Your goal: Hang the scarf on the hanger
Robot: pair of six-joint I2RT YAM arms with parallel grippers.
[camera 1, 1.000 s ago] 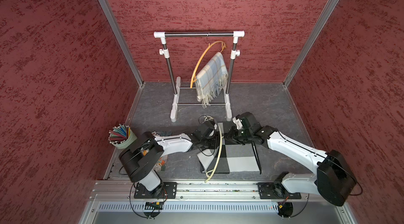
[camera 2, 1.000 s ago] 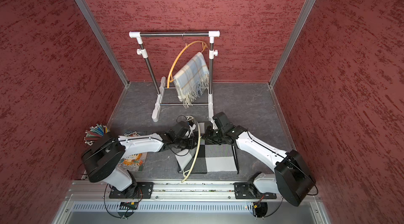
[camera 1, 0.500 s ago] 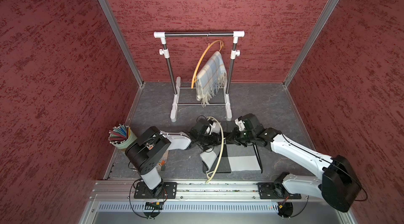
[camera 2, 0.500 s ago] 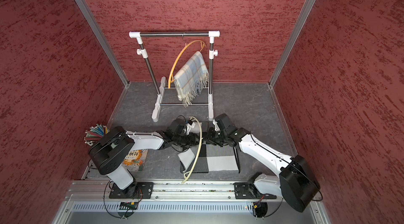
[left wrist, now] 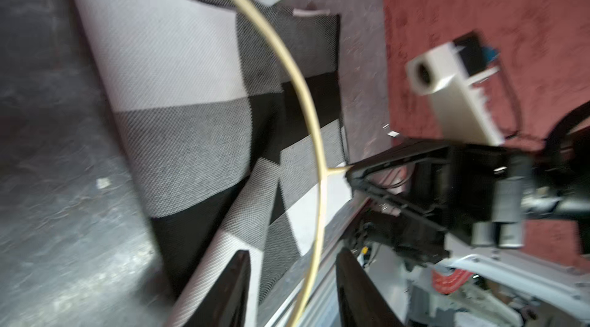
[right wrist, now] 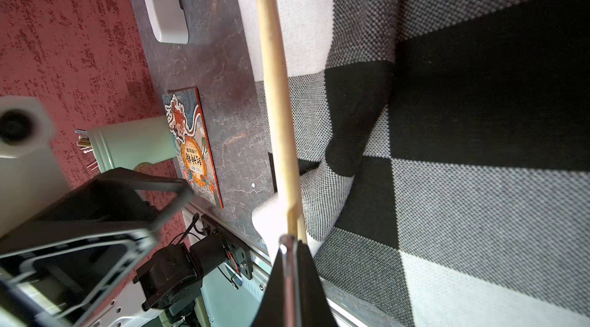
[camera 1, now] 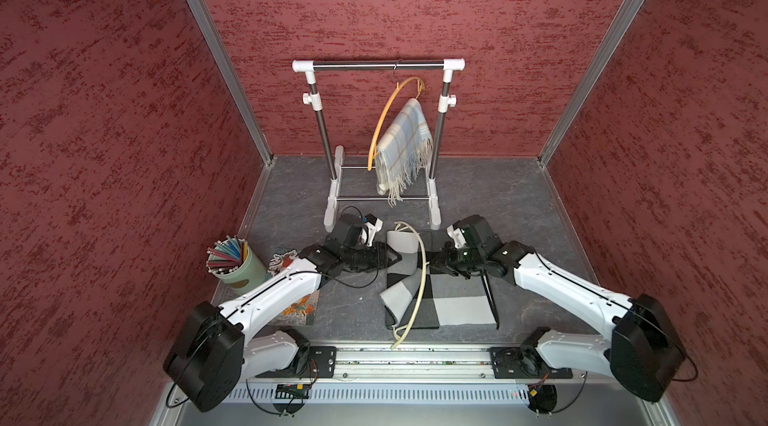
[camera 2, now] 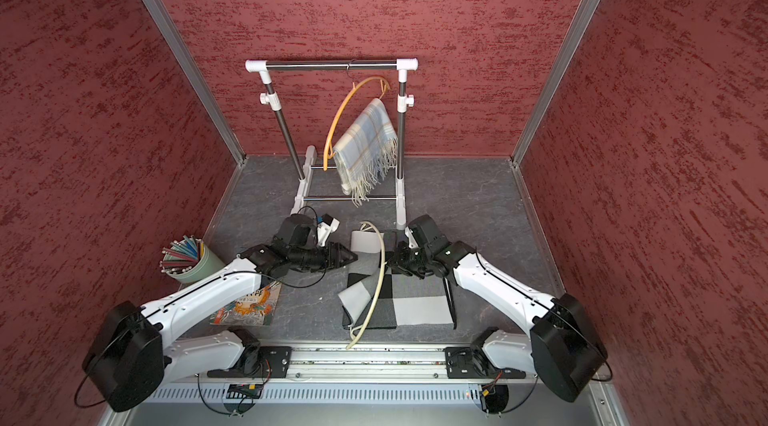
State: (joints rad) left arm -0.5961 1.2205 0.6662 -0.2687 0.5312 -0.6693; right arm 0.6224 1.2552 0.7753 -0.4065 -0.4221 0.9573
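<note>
Well, in both top views the scarf (camera 1: 453, 303) (camera 2: 415, 303), checked black, grey and white, lies on the table (camera 1: 498, 203) between the arms, with its left edge folded over and its near left corner curled up. The hanger (camera 1: 422, 274) (camera 2: 377, 278) arcs above that left edge, from the far corner to the front rail. The right gripper (camera 1: 436, 263) is clamped on the hanger's middle. The left gripper (camera 1: 390, 256) sits just beside the scarf's left edge with its jaws parted and nothing between them. At the back, a rack (camera 1: 378, 66) carries an orange hanger (camera 1: 384, 120) with a plaid scarf (camera 1: 403, 145). A cup (camera 2: 195, 266) and a book (camera 2: 249, 307) sit by the left arm.

The left wrist view is blurred. The left gripper (left wrist: 292, 255) stands open — scarf (left wrist: 178, 86) and hanger (left wrist: 306, 102) lie beyond its fingers. The right gripper (left wrist: 351, 175) pinches the hanger's neck.

In the right wrist view the right gripper (right wrist: 289, 245) is closed on the metal hook where it meets the hanger (right wrist: 274, 70) — the scarf (right wrist: 463, 181) lies beneath.
</note>
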